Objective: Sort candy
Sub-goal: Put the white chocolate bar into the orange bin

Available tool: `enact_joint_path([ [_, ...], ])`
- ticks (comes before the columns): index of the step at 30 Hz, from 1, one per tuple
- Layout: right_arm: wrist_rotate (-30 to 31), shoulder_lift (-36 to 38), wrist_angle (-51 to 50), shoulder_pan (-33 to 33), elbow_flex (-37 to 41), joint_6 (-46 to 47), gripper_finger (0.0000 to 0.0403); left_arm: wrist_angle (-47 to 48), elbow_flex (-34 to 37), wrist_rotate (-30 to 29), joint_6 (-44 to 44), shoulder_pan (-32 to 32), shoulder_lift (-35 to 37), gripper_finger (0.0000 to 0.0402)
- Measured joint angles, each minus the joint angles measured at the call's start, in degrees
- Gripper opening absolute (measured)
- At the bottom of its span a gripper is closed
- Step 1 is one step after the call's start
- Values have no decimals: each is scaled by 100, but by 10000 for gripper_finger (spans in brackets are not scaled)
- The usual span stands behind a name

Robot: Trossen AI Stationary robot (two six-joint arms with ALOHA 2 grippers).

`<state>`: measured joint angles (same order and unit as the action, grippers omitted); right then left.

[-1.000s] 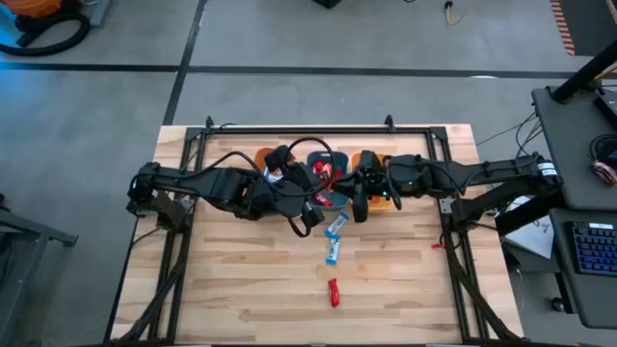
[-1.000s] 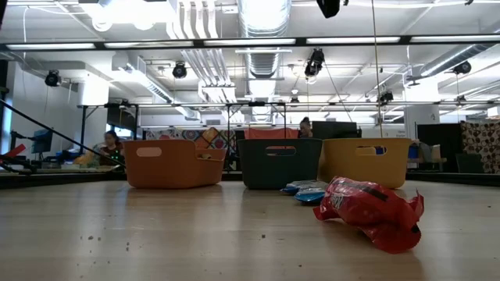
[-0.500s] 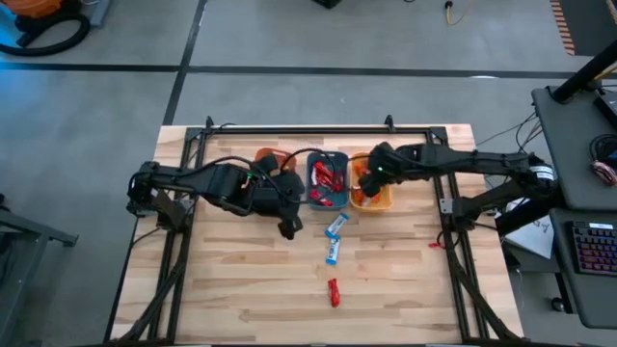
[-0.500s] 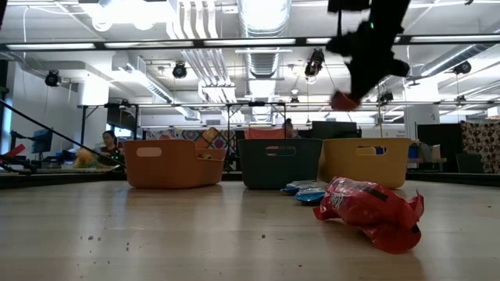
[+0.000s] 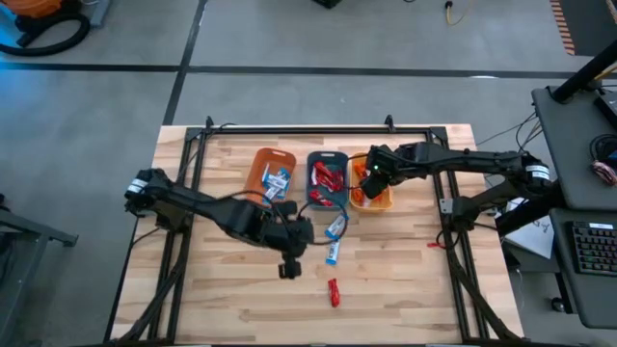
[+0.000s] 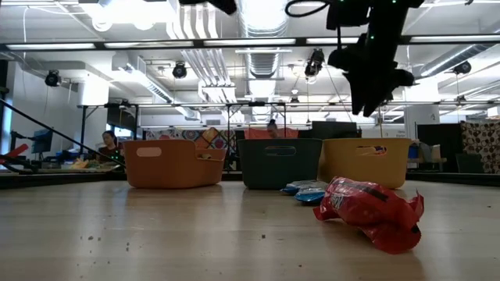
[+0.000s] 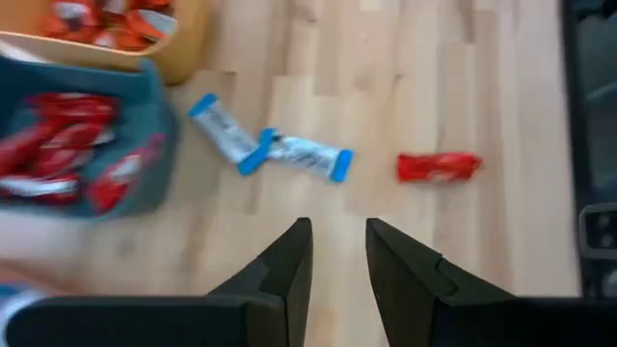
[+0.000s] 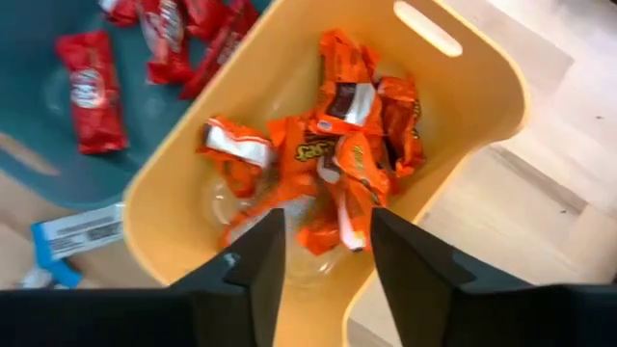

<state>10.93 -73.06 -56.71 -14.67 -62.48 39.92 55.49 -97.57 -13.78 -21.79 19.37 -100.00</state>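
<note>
On table: two blue candies (image 5: 334, 239), one red candy (image 5: 334, 292); left gripper (image 7: 337, 253), right gripper (image 8: 323, 241) both parted, empty.

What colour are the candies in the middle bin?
Red, inside the teal bin; the candies show best in the right wrist view.

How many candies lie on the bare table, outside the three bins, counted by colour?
blue-and-white candies: 2
red candy: 1
orange: 0
Total on the table: 3
</note>
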Motion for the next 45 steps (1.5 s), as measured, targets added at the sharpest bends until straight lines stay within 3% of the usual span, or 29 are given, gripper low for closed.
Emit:
enact_joint_path([
  [7,-240,217,1,49,-222,55,186,-2199,1549,608,-863,49,17,78],
  [11,-238,291,4,80,-380,50,196,-2992,2035,679,-1240,44,17,78],
  [17,-236,297,22,98,-487,-7,196,-3027,2384,-260,-1606,29,-7,84],
  [25,-236,282,17,102,-485,-100,197,-4654,2834,-1572,-1291,235,-416,164],
  [33,-233,282,0,117,-481,-249,196,-4777,2173,-2278,-1634,324,-1589,217],
  [37,-234,282,-4,127,-476,-260,197,-4589,1593,-2276,-1825,339,-2240,217],
  [41,-239,282,-4,144,-476,-265,196,-3501,1067,-2332,-2564,333,-2714,206],
  [45,-240,282,-4,144,-476,-265,197,-3197,777,-2403,-2868,333,-2971,192],
])
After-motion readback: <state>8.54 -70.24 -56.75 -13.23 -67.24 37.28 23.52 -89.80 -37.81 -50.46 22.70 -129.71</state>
